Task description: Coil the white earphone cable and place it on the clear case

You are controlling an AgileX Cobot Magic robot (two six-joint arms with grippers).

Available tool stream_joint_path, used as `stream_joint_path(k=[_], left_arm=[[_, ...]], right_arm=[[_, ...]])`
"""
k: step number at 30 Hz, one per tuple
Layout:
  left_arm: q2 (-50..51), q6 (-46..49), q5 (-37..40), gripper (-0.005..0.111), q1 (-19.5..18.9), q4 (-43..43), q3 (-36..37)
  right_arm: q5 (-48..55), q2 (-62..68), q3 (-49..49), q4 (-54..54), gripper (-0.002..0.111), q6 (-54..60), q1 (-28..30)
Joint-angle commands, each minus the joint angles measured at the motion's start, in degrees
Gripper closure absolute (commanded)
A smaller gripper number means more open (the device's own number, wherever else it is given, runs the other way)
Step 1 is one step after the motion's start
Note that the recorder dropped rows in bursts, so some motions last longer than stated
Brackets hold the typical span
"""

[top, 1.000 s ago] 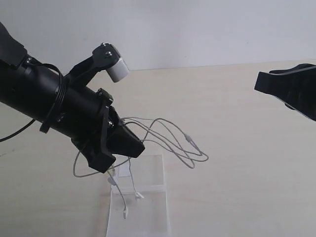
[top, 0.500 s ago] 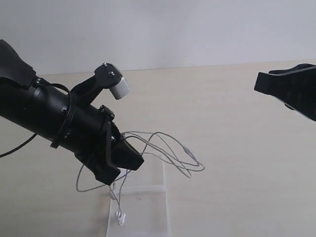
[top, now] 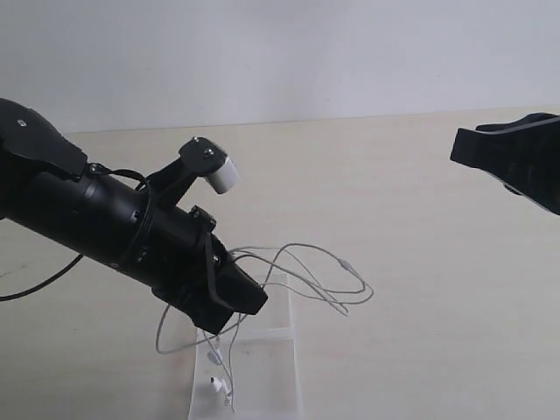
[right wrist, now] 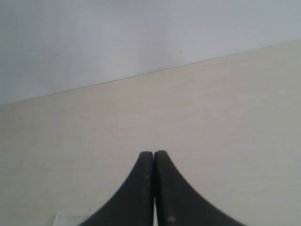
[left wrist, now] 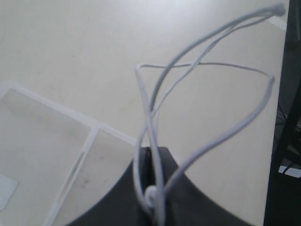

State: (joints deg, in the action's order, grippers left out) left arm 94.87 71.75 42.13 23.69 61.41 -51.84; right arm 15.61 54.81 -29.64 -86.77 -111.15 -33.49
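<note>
My left gripper point(top: 254, 299) is shut on the white earphone cable point(top: 324, 278), just above the far half of the clear case point(top: 276, 350). Loops of the cable spread to the right over the table, and an earbud point(top: 217, 382) dangles down onto the near half of the case. In the left wrist view the cable point(left wrist: 207, 66) rises in loops from the gripper point(left wrist: 151, 155), with the case point(left wrist: 42, 136) beside it. My right gripper point(top: 464, 150) hovers at the right edge, away from both; its jaws point(right wrist: 154, 155) are pressed together with nothing between them.
The light wooden table point(top: 420, 219) meets a pale wall point(top: 306, 52) at the back. A white sticker point(left wrist: 4, 190) sits on one half of the case. A black lead point(top: 35, 284) trails from the left arm.
My left gripper moved right and down toward the case with the cable. The loops shifted right and the dangling earbud sank onto the case. The right gripper stayed put.
</note>
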Motion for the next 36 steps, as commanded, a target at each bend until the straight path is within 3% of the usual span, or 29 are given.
stream_joint_path(k=[1,12,18,28,36], left_arm=[[1.7,-0.2,-0.5,0.107,0.4,1.3,0.2],[6.9,-1.9,-0.6,0.107,0.4,5.0,1.8],[6.9,-2.9,-1.2,0.107,0.4,16.3,3.1],[6.1,-17.2,-6.4,0.107,0.4,12.6,5.2],[5.3,-18.1,-8.2,0.107,0.4,14.1,9.1]], right_arm=[[-0.3,-0.2,0.2,-0.3,0.108,0.6,0.3],[-0.3,-0.2,0.2,-0.5,0.108,0.6,0.3],[-0.3,-0.2,0.2,-0.6,0.108,0.6,0.3],[-0.4,-0.2,0.2,-0.7,0.108,0.8,0.3],[-0.4,-0.2,0.2,-0.7,0.108,1.8,0.3]])
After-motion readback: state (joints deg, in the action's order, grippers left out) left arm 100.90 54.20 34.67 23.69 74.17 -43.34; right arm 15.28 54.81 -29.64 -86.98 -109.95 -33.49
